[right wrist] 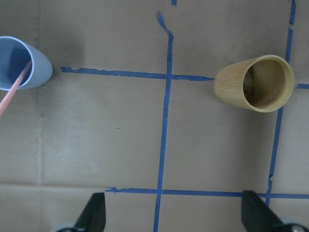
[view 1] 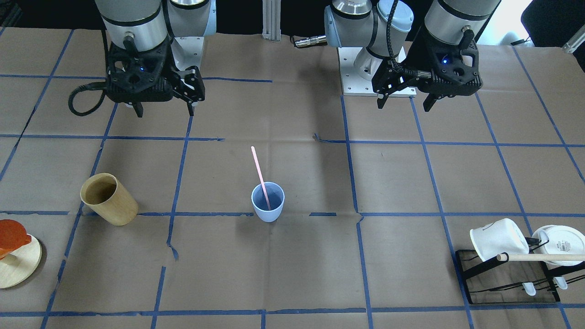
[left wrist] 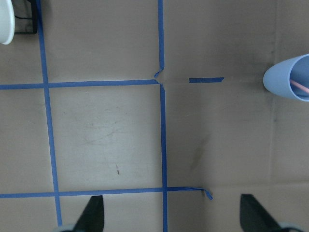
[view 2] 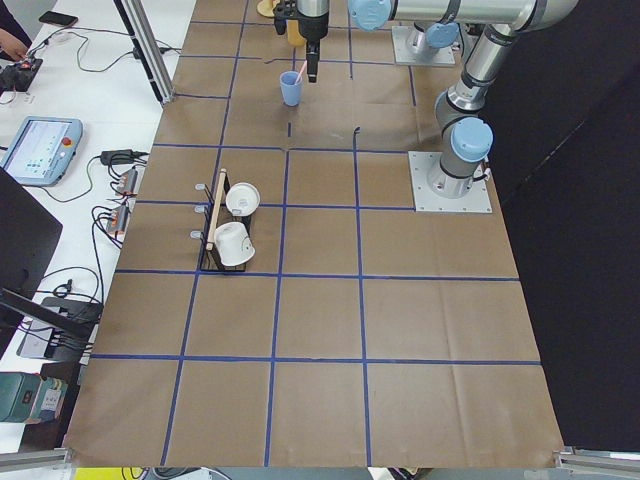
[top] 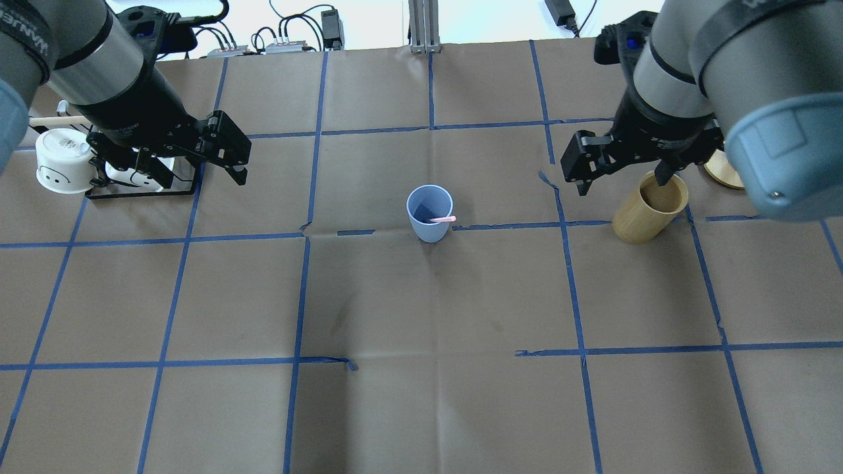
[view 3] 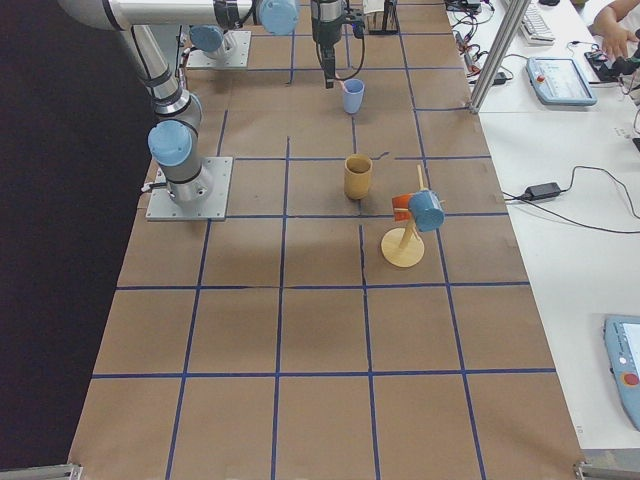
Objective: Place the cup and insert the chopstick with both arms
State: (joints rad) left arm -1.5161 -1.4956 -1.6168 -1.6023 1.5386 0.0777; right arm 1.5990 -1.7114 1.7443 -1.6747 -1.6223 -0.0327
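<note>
I see a long table [top: 421, 408] covered in brown paper and marked into squares with blue tape. A light blue plastic cup [top: 429, 214] stands upright near its middle, on a tape line. A bamboo-coloured wooden cup [top: 649, 209] stands upright toward the end on the robot's right. Beyond it, nearer the operators' edge, sits a round pale wooden stand base [view 1: 16, 269]. A black wire rack [view 1: 507, 283] sits by the operators' edge toward the left end. Two square grey mounting plates [view 2: 450, 185] lie along the robot's edge.
</note>
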